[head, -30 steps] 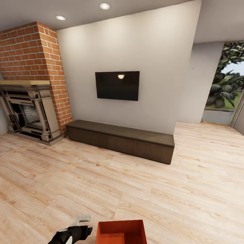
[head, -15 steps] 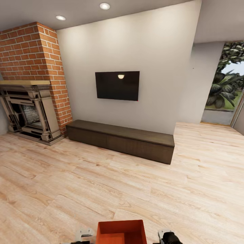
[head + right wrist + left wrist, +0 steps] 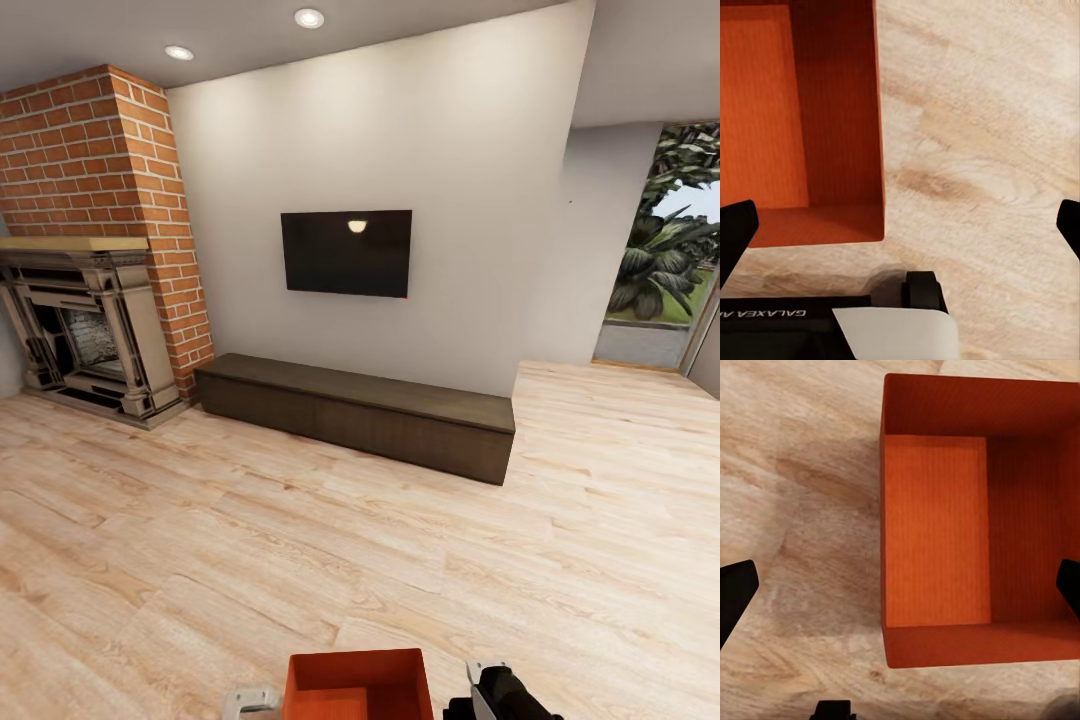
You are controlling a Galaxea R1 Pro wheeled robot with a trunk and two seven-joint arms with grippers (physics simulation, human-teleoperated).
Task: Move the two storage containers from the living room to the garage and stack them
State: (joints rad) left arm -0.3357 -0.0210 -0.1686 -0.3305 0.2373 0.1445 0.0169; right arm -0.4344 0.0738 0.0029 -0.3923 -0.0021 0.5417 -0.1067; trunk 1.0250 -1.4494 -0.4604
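The orange-red storage container looked light and stiff; its thin upright walls offered the hold. Both grippers, left gripper and right gripper, stood wide open, empty.

Storage container sits near on the wood floor, cabinet far against the wall beneath the TV, fireplace far left.

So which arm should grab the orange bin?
Probably the left. Its open end effector straddles the bin's side wall and sits closer in the head view. The right end effector, also open, straddles the other wall.
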